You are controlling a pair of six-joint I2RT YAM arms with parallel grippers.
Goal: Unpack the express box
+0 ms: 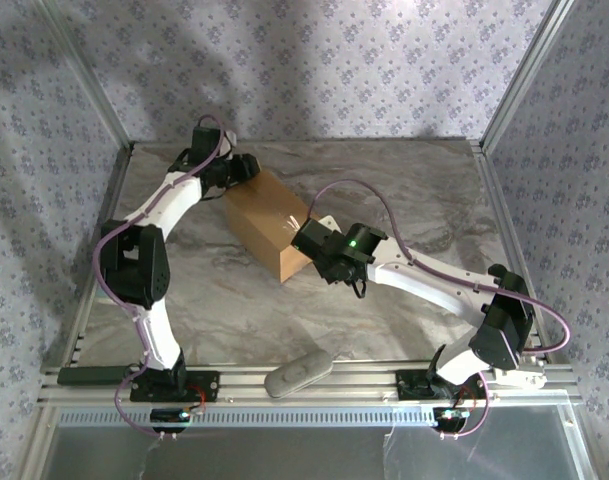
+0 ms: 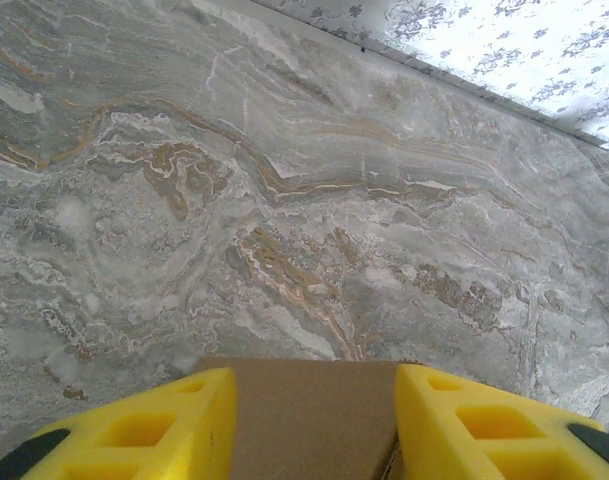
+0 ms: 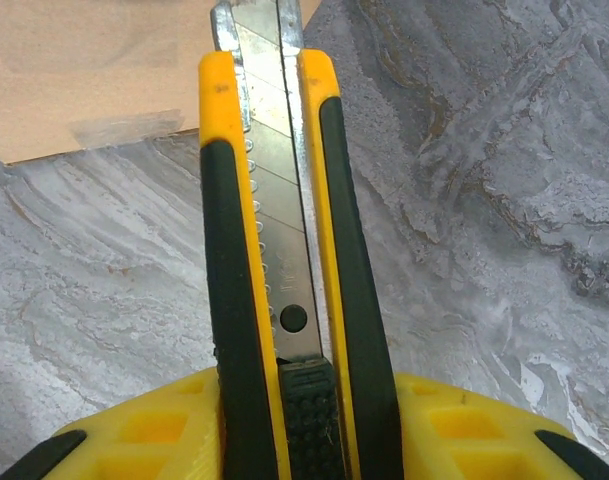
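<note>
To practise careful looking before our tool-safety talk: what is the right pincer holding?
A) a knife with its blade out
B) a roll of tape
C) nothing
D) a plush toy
A: the right wrist view shows a yellow-and-black knife clamped in the right pincer, blade out toward the cardboard box.

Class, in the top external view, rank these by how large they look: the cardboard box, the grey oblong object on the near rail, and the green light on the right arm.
1. cardboard box, largest by far
2. grey oblong object, clearly smaller
3. green light, just a tiny dot
</note>
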